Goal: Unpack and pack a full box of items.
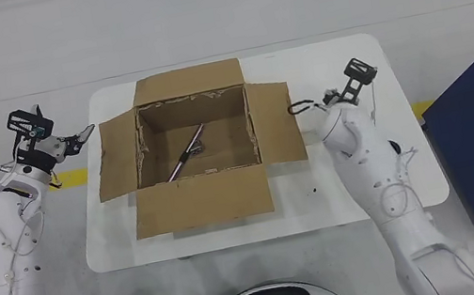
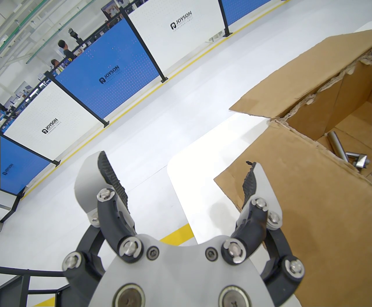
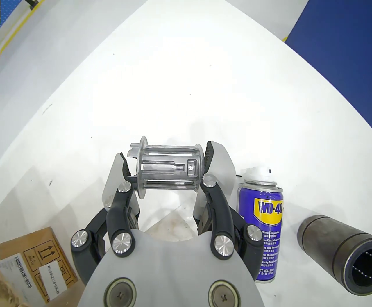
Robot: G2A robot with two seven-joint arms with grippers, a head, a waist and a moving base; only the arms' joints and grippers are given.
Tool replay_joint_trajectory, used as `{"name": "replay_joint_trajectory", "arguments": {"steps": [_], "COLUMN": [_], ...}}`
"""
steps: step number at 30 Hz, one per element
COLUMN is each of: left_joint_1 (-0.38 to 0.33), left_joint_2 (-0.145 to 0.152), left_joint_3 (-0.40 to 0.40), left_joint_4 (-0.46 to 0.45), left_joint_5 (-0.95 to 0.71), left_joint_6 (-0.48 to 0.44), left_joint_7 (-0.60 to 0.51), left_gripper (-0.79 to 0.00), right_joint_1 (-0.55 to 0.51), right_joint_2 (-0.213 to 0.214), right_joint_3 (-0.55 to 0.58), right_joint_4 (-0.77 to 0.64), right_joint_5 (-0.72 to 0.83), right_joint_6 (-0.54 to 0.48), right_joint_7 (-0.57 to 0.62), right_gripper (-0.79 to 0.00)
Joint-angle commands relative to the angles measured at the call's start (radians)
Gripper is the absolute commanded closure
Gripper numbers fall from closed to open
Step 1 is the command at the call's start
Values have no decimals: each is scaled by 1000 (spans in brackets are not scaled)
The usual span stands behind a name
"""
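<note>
Pinching metal spool (image 3: 171, 174) end to end in right gripper (image 3: 166, 158), possibly slipping on those smooth ends, knocking spray can (image 3: 260, 221) just beside; hanging left gripper (image 2: 177, 162) spread wide beside box (image 2: 305, 203).

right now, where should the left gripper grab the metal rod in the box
Take the metal rod across mid-shaft, straight down from above with the open left gripper. It lies flat and diagonal on the cardboard box floor; the walls likely block a side approach, so turn the gripper crosswise to it.
</note>
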Motion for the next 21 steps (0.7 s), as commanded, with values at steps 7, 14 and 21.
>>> {"name": "replay_joint_trajectory", "arguments": {"steps": [7,14,21], "left_joint_1": [0,0,0], "left_joint_2": [0,0,0], "left_joint_3": [0,0,0], "left_joint_4": [0,0,0], "left_joint_5": [0,0,0], "left_joint_6": [0,0,0], "left_joint_7": [0,0,0], "left_gripper": [-785,-785,-785], "right_joint_1": [65,66,63], "right_joint_2": [-7,-12,-14], "right_joint_3": [-25,-20,-21], "right_joint_4": [120,135,139], "right_joint_5": [-38,-35,-56], "right_joint_6": [22,28,32], "right_joint_7": [60,51,61], "right_gripper": [-114,-249,-372]}}
